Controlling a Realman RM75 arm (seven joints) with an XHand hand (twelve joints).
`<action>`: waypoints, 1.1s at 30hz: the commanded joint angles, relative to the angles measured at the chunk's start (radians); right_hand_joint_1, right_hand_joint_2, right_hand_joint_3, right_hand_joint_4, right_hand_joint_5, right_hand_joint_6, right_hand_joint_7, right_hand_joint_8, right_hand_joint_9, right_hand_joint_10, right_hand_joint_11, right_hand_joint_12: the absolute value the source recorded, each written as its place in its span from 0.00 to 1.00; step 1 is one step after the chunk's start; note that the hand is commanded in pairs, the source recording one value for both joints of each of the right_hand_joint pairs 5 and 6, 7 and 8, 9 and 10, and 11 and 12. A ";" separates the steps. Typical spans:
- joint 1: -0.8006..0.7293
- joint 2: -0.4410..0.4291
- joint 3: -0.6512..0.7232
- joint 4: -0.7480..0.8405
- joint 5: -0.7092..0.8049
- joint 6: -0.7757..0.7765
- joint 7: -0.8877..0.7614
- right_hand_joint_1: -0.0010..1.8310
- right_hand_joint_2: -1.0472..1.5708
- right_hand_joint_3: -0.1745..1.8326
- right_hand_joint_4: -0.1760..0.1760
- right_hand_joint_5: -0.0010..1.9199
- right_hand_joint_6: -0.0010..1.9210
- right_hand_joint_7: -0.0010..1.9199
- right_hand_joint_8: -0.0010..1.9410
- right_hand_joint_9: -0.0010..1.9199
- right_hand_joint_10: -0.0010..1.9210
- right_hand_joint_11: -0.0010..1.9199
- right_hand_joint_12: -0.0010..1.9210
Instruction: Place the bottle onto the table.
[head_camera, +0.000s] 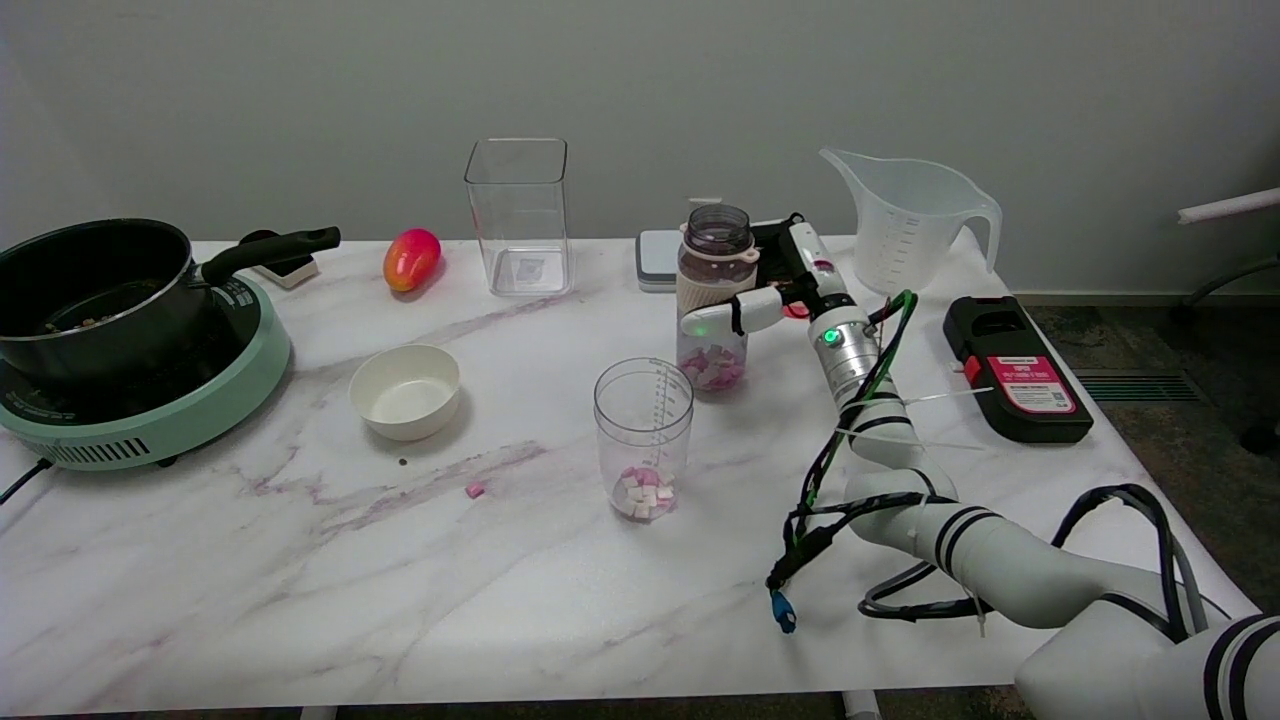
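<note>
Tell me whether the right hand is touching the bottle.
Touching. The head view shows the right hand wrapped around the bottle, one finger lying across its front and the rest behind its right side.

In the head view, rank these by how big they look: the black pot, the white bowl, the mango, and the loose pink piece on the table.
Largest to smallest as they look in the head view:
1. black pot
2. white bowl
3. mango, which lies farther from the camera, so its true size against the bowl is less sure
4. pink piece
</note>
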 joint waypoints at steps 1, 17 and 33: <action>-0.011 -0.006 -0.001 -0.029 -0.008 0.034 -0.009 0.64 0.79 0.37 0.50 0.71 0.71 0.82 0.81 0.70 0.70 0.62 0.62; -0.033 0.011 -0.001 0.001 -0.018 0.026 -0.009 0.68 0.43 0.63 0.50 0.49 0.49 0.61 0.60 0.37 0.37 0.42 0.42; -0.032 0.019 -0.003 0.004 -0.048 0.025 -0.009 0.67 0.39 0.62 0.50 0.45 0.45 0.56 0.55 0.32 0.32 0.36 0.36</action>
